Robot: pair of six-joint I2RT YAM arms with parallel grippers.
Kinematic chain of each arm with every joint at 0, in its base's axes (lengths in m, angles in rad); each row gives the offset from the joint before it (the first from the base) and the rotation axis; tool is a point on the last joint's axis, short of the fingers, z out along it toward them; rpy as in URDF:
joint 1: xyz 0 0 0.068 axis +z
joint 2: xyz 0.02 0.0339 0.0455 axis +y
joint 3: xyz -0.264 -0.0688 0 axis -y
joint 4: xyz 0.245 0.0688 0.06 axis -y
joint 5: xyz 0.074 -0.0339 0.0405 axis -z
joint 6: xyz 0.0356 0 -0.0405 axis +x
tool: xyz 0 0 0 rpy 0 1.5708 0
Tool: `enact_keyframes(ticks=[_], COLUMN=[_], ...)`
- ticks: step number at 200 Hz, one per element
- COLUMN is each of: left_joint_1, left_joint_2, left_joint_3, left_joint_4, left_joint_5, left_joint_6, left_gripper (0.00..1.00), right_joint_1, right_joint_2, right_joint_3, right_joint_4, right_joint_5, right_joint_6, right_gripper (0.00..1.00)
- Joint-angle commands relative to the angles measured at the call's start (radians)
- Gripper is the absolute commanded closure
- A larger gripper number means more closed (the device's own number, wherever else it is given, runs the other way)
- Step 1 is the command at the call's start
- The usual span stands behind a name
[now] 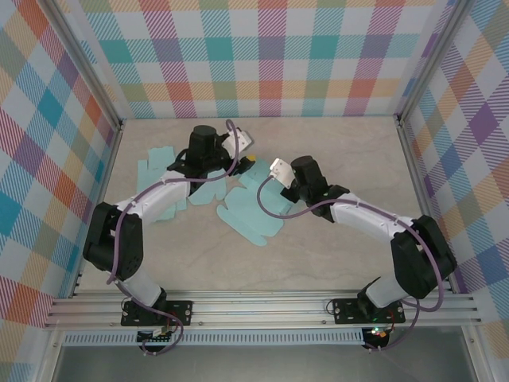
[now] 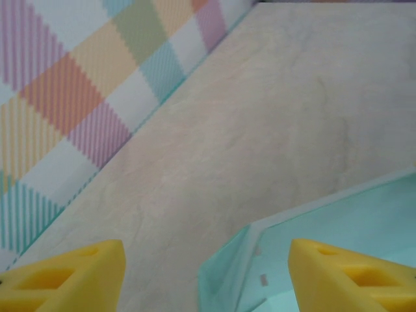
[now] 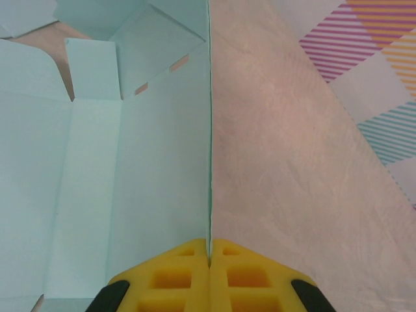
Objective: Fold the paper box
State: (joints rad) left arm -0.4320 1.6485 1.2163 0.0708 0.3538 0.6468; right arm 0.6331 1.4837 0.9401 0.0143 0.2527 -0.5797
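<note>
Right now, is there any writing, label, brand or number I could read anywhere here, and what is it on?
None can be read.
The teal paper box is blank, with no print on it.
The checked walls carry only coloured squares, no words or signs.
The table shows no label.

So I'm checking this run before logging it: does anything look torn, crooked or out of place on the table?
Nothing looks torn. The paper box lies partly unfolded at an angle, one panel lifted with its edge pinched in the shut right gripper. A second flat teal sheet lies loose at the table's left.
</note>
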Motion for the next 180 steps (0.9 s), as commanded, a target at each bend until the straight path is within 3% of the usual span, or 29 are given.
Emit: enact_keyframes(ticks=[1, 99, 136, 159, 180], left_joint_1=[-0.027, -0.095, -0.119, -0.136, -0.152], left_joint_2=[0.015, 0.133, 0.171, 0.175, 0.172], left_joint_3=[0.036, 0.177, 0.216, 0.216, 0.212], left_joint_4=[-0.186, -0.249, -0.278, -0.292, -0.313], left_joint_5=[0.12, -0.106, -0.133, -0.145, -0.162], left_joint_6=[0.174, 0.323, 0.357, 0.386, 0.418], left_gripper=[0.33, 0.42, 0.59, 0.81, 0.81], right_joint_1=[0.008, 0.017, 0.019, 0.019, 0.019], right_joint_2=[-0.027, -0.023, -0.02, -0.023, -0.023], right_joint_3=[-0.005, 0.009, 0.012, 0.008, 0.005], right_joint_4=[0.063, 0.036, 0.032, 0.036, 0.045], right_joint_5=[-0.042, -0.087, -0.088, -0.08, -0.073], right_joint_6=[-0.037, -0.032, -0.031, -0.029, -0.028], right_gripper=[1.0, 1.0, 1.0, 1.0, 1.0])
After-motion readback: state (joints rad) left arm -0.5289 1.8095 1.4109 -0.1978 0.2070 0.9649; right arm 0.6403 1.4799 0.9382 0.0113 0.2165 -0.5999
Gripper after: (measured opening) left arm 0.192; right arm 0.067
